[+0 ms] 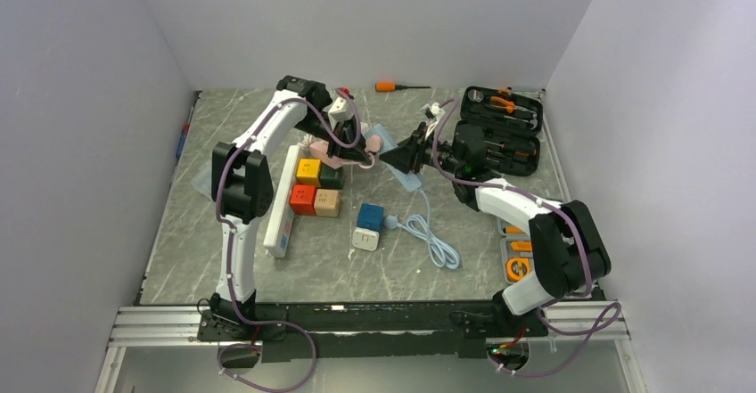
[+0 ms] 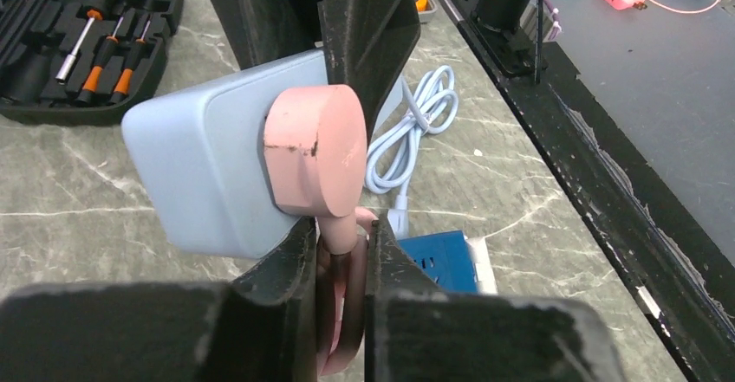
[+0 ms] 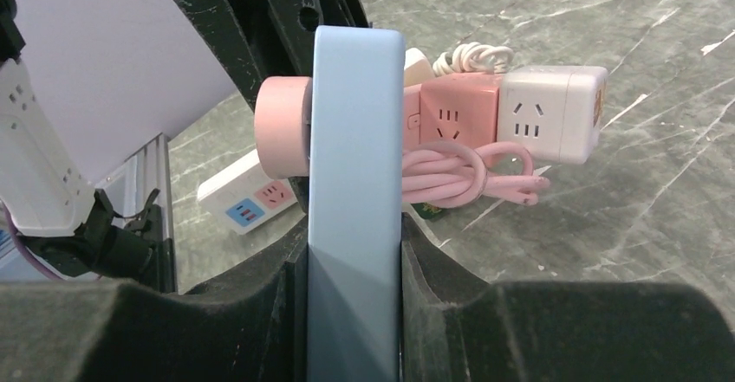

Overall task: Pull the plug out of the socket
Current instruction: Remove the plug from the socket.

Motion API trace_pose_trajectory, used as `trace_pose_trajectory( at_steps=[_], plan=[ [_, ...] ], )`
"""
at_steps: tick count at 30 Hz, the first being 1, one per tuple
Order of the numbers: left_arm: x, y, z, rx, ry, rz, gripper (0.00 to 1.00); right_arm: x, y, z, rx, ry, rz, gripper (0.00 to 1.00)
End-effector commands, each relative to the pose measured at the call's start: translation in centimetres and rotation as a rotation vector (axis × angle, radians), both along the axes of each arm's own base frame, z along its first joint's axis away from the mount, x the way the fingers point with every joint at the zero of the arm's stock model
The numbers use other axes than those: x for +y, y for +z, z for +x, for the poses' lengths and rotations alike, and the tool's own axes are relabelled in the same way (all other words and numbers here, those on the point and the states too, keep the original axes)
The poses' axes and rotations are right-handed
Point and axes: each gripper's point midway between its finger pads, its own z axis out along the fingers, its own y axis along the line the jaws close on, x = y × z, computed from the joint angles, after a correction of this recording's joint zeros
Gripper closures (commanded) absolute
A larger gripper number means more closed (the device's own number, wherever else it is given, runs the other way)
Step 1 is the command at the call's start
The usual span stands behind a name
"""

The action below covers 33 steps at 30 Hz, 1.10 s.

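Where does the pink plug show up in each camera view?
Top external: pink plug at mid-table, slightly above frame centre.
Left wrist: centre, flat against the blue socket.
Right wrist: left of centre, jutting from the socket's left face.
Shared landmark: the blue socket, visible in all three.

We look along our left gripper (image 2: 340, 242), jaws pinched on the neck of the pink plug (image 2: 314, 150), which sits flush in the pale blue socket (image 2: 204, 174); beyond lie a coiled pale cable (image 2: 418, 122), a blue cube (image 2: 438, 261) and an open tool case (image 2: 43, 70)
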Motion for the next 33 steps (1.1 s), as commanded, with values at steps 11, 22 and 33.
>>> trace_pose_trajectory(
  at_steps=[11,22,33],
  plan=[
    [-0.1,2.9,-2.7,-0.071,-0.034,-0.047,1.00,0.0,2.7,1.7,-0.154,0.025,0.039,1.00],
    [-0.2,4.1,-4.9,-0.165,-0.075,-0.063,1.00,-2.6,-1.4,6.1,-0.097,-0.130,-0.097,1.00],
    [-1.1,4.7,-7.0,-0.242,-0.140,-0.062,1.00,-3.9,-3.2,8.6,-0.046,-0.271,-0.120,1.00]
  ],
)
